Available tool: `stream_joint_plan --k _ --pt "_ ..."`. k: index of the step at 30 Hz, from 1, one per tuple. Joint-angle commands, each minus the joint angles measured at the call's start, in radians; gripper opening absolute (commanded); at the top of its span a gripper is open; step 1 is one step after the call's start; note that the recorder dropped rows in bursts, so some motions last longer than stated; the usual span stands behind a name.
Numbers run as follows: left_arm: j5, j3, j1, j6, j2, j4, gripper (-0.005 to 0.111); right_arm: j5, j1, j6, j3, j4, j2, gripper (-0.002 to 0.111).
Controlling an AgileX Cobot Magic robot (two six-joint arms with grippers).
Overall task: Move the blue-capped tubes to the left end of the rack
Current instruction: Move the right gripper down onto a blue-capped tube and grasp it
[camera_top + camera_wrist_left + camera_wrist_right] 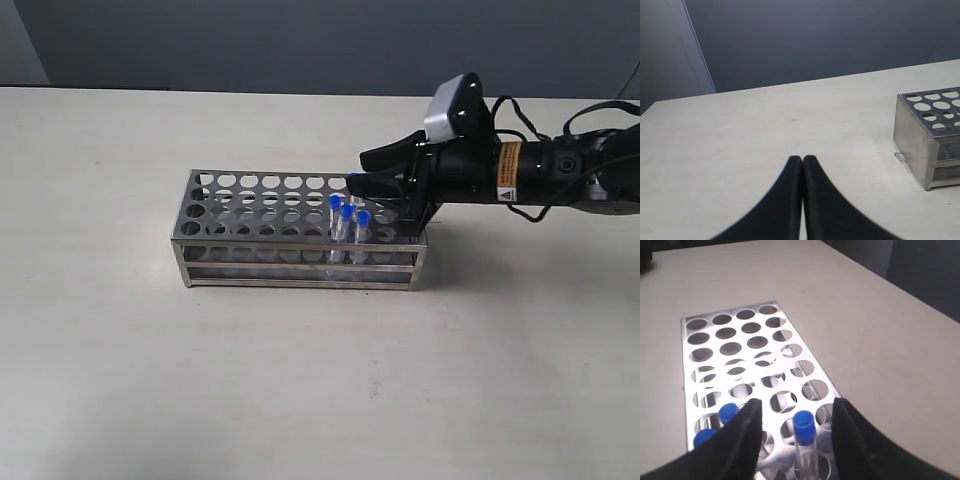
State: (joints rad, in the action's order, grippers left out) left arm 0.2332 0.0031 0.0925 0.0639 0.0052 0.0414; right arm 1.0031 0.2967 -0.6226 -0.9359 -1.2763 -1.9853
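Note:
The silvery rack (260, 215) stands mid-table. Three blue-capped tubes (347, 212) stand close together in holes near its right end. My right gripper (356, 171) hovers over that end, open. In the right wrist view a fourth blue-capped tube (804, 424) stands upright in a hole of the rack (735, 347), between the fingers of my right gripper (796, 404), with a gap on each side. Two more blue caps (728, 412) show beside one finger. My left gripper (802, 159) is shut on nothing, above bare table, short of the rack's left end (917, 142).
The beige table (120, 380) runs out on all sides of the rack. Holes at the rack's left end (205, 195) hold nothing. The right arm's black body and cables (540, 175) stretch in from the right edge. A dark wall lies behind the table.

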Motion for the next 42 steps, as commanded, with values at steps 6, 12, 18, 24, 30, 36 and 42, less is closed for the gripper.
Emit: stream_joint_plan --k 6,12,18,24,30,36,42 --pt "-0.001 -0.003 -0.005 0.0 -0.005 0.002 0.001 -0.076 0.013 0.031 -0.028 0.062 -0.014 0.044" --pt "-0.001 -0.003 -0.005 0.0 -0.005 0.002 0.001 -0.078 0.013 0.029 -0.028 0.049 -0.014 0.044" --pt "-0.001 -0.003 -0.005 0.0 -0.005 0.002 0.001 -0.078 0.013 0.029 -0.028 0.048 -0.014 0.044" --pt "-0.001 -0.003 -0.005 0.0 -0.005 0.002 0.001 -0.084 0.013 0.022 -0.026 0.043 -0.014 0.044" --pt "-0.001 -0.003 -0.005 0.0 -0.005 0.002 0.001 -0.108 0.02 0.017 -0.026 0.008 -0.014 0.044" --pt "-0.001 -0.003 -0.005 0.0 -0.005 0.002 0.001 -0.186 0.075 0.021 -0.026 0.018 -0.014 0.043" --pt "-0.001 -0.003 -0.005 0.0 -0.005 0.002 0.001 -0.237 0.083 0.017 -0.026 0.052 -0.014 -0.001"
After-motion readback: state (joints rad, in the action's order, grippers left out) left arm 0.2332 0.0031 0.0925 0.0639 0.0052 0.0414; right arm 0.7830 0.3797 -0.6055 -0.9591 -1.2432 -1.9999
